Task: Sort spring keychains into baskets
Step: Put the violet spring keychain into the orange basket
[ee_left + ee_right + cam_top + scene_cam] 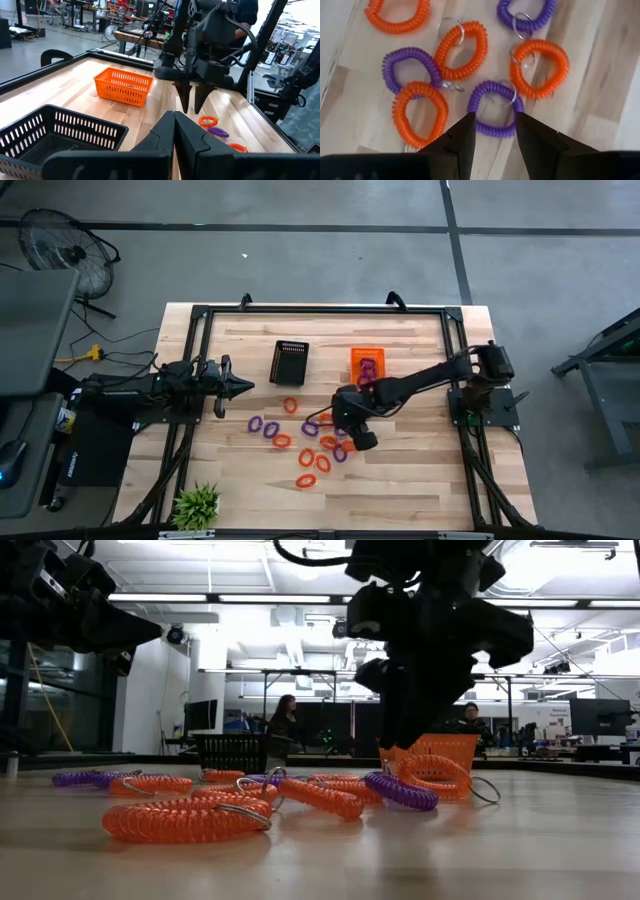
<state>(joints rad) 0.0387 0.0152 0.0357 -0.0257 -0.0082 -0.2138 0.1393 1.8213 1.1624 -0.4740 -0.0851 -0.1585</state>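
Several orange-red and purple coiled keychains [305,442] lie flat and scattered on the wooden table, in front of the black basket [289,362] and the orange basket [367,363]; the orange basket holds something purple. My right gripper [493,117] points down over the cluster. It is open, with its fingertips on either side of one purple keychain [495,131] and touching nothing that I can see. In the low view it [400,735] hangs in front of the orange basket [445,750]. My left gripper [245,387] waits near the table's left side, shut [175,125] and holding nothing.
A black frame rail [320,310] runs around the table's far and side edges. A small green plant [197,505] stands at the near left corner. Bare wood lies to the right of the keychains. People sit in the room behind [285,715].
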